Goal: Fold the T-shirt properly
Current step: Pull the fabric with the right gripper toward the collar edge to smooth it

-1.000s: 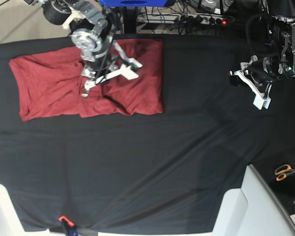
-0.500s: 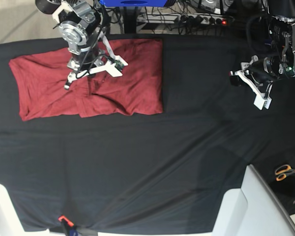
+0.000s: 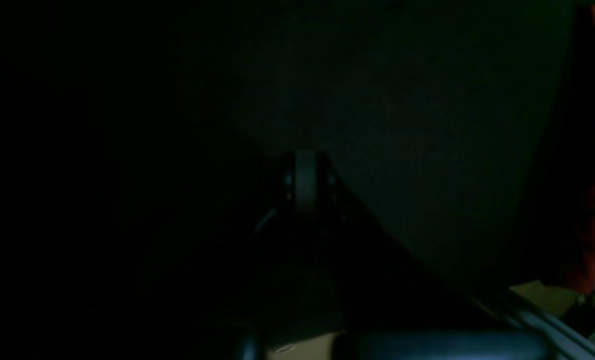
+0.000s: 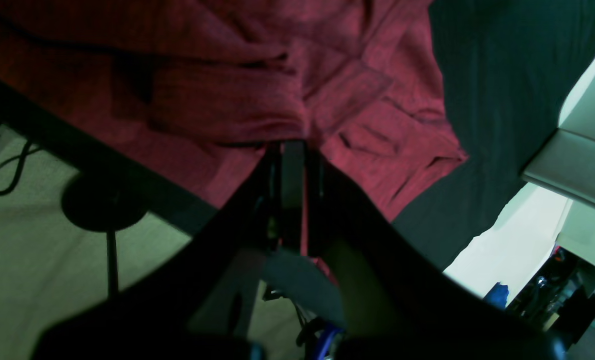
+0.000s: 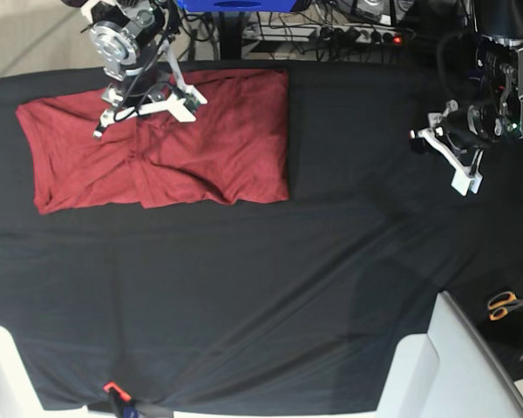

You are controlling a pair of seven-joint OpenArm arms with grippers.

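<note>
T-shirt point(image 5: 157, 148) lies at the table's point(image 5: 261, 305) far left, already folded into a rough rectangle, though its middle is creased and its near edge uneven. Your right gripper point(image 5: 100, 131) hangs over the shirt's far edge, jaws together, holding a fold of the cloth. Judged from this, only smoothing or a final fold remains. Far right, your left gripper point(image 5: 466, 183) is also closed but empty, well apart from the cloth.
</note>
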